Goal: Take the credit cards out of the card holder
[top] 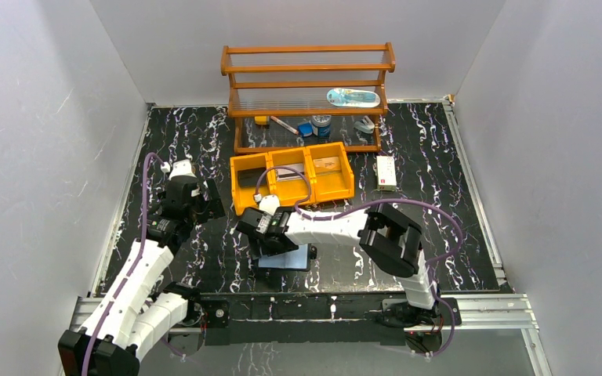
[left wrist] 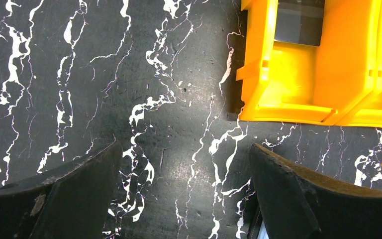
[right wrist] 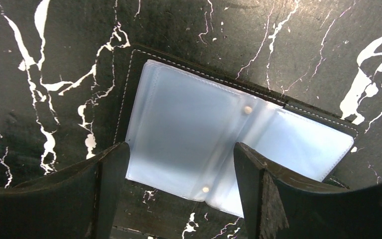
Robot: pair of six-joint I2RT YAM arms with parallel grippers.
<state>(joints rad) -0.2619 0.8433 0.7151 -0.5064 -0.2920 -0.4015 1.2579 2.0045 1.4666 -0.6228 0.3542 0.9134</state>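
Holder [right wrist: 194, 134] lies spread open and flat on the table [right wrist: 40, 59], pale sleeves up, with its black cover showing as a stitched border round them. In the right wrist view its long axis runs from upper left to lower right. The fold, marked by two studs, crosses it just right of centre frame.

The left panel fills the gap between the fingers of my right gripper [right wrist: 179, 149], and the right panel runs on beneath the right-hand finger. So the holder sits straight below that gripper, not off to a side. The line between the fingers is close to the long axis, only a little skewed from it. The jaws stand well apart with nothing in them; whether they touch the plastic I can't tell.

The sleeves look bare to me, though they are cloudy and could hide something. What I take for cards [top: 328, 164] shows in the top view and partly in the left wrist view, lying flat in the bin [top: 343, 192] just above the holder, a tan one in its right compartment.

My left gripper [left wrist: 185, 147] is spread wide over bare table, with the bin's corner at the upper right of its view. It is well to the left of the holder, so the right arm is plainly the nearer. I'd check the sleeves with that arm first.
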